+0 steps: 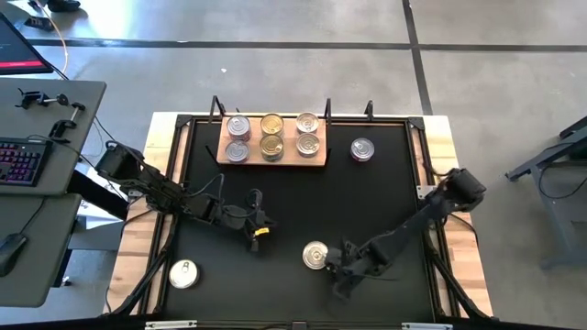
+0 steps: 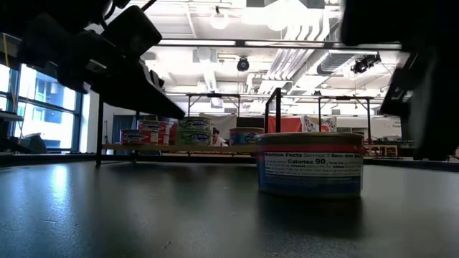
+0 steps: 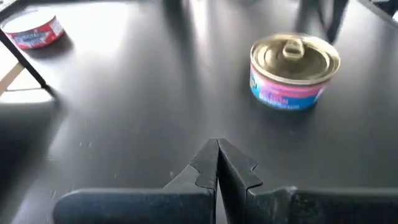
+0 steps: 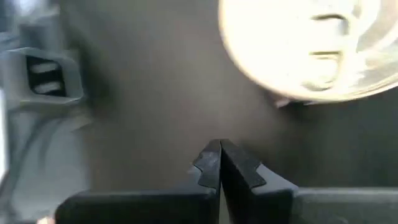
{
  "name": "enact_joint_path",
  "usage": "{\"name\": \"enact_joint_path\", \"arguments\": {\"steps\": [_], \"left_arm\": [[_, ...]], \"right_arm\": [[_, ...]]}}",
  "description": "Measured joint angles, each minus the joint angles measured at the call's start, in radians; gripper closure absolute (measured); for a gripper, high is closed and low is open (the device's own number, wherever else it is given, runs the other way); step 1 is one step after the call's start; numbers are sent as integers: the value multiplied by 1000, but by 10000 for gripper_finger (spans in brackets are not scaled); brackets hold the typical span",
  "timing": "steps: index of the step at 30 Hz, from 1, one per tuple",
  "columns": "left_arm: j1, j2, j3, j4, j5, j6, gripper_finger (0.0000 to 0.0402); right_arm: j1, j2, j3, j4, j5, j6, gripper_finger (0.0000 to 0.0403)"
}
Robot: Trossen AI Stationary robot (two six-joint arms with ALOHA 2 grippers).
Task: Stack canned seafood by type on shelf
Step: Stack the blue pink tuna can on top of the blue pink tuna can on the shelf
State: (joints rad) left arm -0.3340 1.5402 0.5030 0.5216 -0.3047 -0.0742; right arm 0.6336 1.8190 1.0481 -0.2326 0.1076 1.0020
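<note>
The wooden shelf (image 1: 271, 158) lies at the far side of the black mat (image 1: 293, 202) and bears several tins of canned seafood (image 1: 271, 135) in rows. One tin (image 1: 362, 149) stands on the mat just right of the shelf, and another (image 1: 183, 274) sits at the near left corner. A gold-lidded tin with a pink and blue label (image 1: 315, 256) (image 3: 294, 62) (image 4: 298, 50) (image 2: 310, 163) stands upright on the mat at the near middle. My right gripper (image 1: 336, 268) (image 4: 220, 149) is shut just right of it, apart from it. My left gripper (image 1: 259, 236) (image 3: 217, 149) is shut, left of that tin, above bare mat.
A black frame with upright posts (image 1: 328, 108) borders the mat's far edge behind the shelf. A desk with a keyboard (image 1: 23, 160) stands left of the table. Bare mat lies between the shelf and the two grippers.
</note>
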Motion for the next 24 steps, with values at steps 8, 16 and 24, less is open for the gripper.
{"name": "enact_joint_path", "arguments": {"steps": [8,16,24], "left_arm": [[0,0,0,16,-1,8,401],[0,0,0,23,-1,7,401],[0,0,0,39,-1,-1,401]], "right_arm": [[-113,24,2,-202,255,88,403],[-131,-39,1,-262,344,58,403],[-54,2,0,-66,-72,-15,403]]}}
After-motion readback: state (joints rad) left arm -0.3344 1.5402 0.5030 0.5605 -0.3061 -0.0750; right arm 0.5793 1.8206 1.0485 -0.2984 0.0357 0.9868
